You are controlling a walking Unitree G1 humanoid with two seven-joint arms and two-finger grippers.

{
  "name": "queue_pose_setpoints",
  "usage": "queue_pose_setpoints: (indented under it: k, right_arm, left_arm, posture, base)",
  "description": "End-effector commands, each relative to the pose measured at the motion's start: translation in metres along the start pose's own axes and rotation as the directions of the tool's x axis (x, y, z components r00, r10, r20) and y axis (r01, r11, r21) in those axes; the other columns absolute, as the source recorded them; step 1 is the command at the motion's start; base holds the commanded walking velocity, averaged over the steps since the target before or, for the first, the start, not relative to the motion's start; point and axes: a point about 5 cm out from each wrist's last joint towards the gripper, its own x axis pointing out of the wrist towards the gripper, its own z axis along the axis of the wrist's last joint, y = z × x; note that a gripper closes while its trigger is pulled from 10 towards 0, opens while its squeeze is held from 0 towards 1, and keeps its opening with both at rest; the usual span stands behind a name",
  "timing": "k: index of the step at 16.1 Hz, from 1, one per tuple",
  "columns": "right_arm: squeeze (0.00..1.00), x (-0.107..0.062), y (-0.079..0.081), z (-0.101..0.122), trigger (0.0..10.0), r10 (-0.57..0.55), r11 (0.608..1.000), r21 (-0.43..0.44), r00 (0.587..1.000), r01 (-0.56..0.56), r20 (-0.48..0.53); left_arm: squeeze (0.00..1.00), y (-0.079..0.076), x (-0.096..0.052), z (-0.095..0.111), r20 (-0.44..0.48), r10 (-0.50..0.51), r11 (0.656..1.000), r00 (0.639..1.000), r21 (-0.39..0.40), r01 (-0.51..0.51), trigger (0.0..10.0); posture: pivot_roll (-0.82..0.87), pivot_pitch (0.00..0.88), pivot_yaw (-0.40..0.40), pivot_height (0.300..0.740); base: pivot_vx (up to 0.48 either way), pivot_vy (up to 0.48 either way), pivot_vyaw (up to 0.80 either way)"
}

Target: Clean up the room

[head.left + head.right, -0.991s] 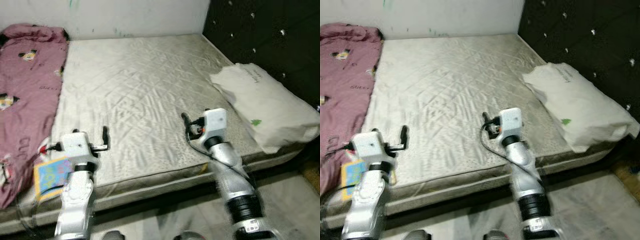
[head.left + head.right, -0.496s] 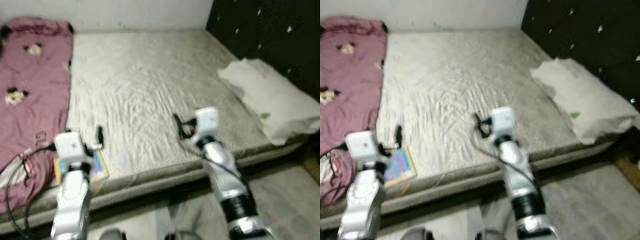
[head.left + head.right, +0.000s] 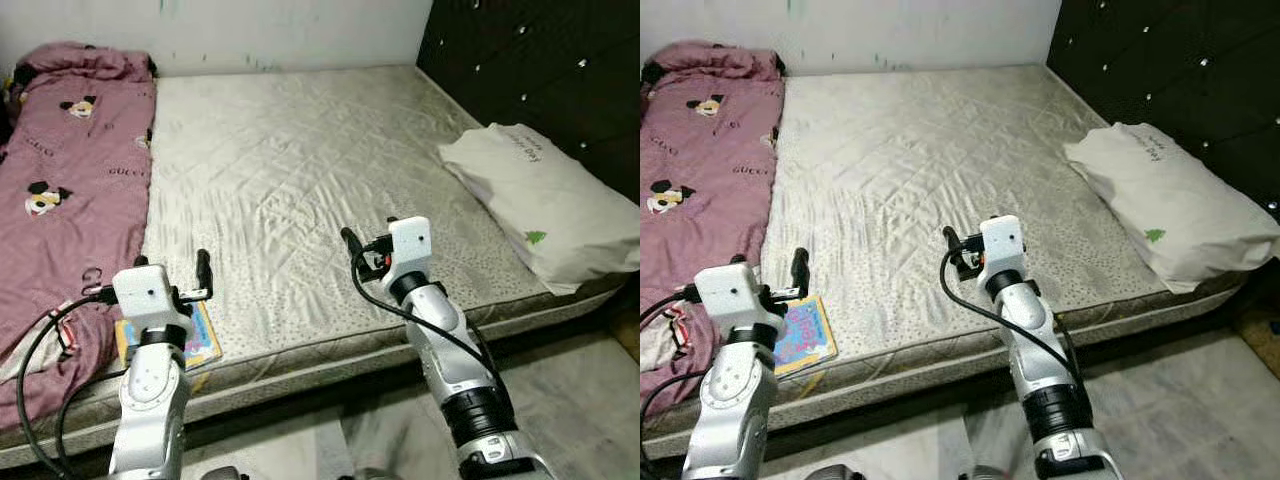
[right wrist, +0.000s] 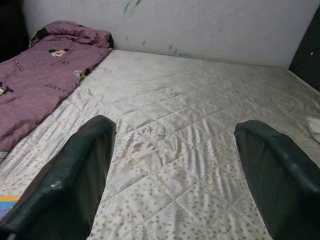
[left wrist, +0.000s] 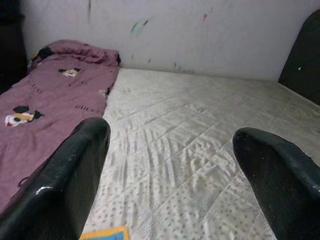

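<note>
A colourful children's book (image 3: pixel 203 338) lies on the mattress (image 3: pixel 300 150) near its front left corner, beside a pink Mickey Mouse blanket (image 3: pixel 70 180) spread along the left side. My left gripper (image 3: pixel 203 272) hovers open well above the book, holding nothing. In the left wrist view the book's corner (image 5: pixel 106 233) peeks in below the left gripper (image 5: pixel 172 134). My right gripper (image 3: pixel 350 243) is open over the middle front of the mattress, nothing between its fingers (image 4: pixel 80 175). A white pillow (image 3: pixel 545 205) lies at the right edge.
A black tufted headboard (image 3: pixel 540 60) rises on the right behind the pillow. A white wall (image 3: pixel 280 30) closes the far side. Grey floor (image 3: pixel 580 400) runs in front of the bed. A black cable (image 3: pixel 30 350) loops beside my left arm.
The camera has swung left and steadied after a blurred half second, bringing more of the pink blanket into view. Both arms keep the same raised pose, grippers still open.
</note>
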Motion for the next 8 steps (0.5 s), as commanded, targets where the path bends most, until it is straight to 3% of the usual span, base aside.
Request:
queue_pose_setpoints:
  k: [1,5,8]
  right_arm:
    - [0.0,0.0024,-0.0008,0.0023,10.0,0.005,1.0,-0.005,1.0,-0.005,0.007]
    - [0.0,0.0032,-0.0003,0.003,10.0,0.005,1.0,-0.003,1.0,-0.005,0.013]
    - [0.0,0.0051,0.0008,0.0041,10.0,0.006,1.0,-0.001,1.0,-0.006,0.019]
  left_arm:
    - [0.0,-0.0012,0.0002,0.0018,0.009,-0.007,1.0,1.0,-0.002,0.007,10.0]
    - [0.0,-0.0015,0.0013,0.0007,-0.001,-0.009,1.0,1.0,0.007,0.009,10.0]
    - [0.0,0.0026,0.0043,-0.0033,-0.032,0.065,0.997,0.997,0.04,-0.063,10.0]
  posture:
    - [-0.04,0.006,-0.056,0.74]
    - [-0.04,0.005,-0.052,0.74]
    - [-0.05,0.017,-0.045,0.74]
  base:
    - [0.33,0.0,0.0]
    - [0.316,0.0,0.0]
    - [0.0,0.0,0.0]
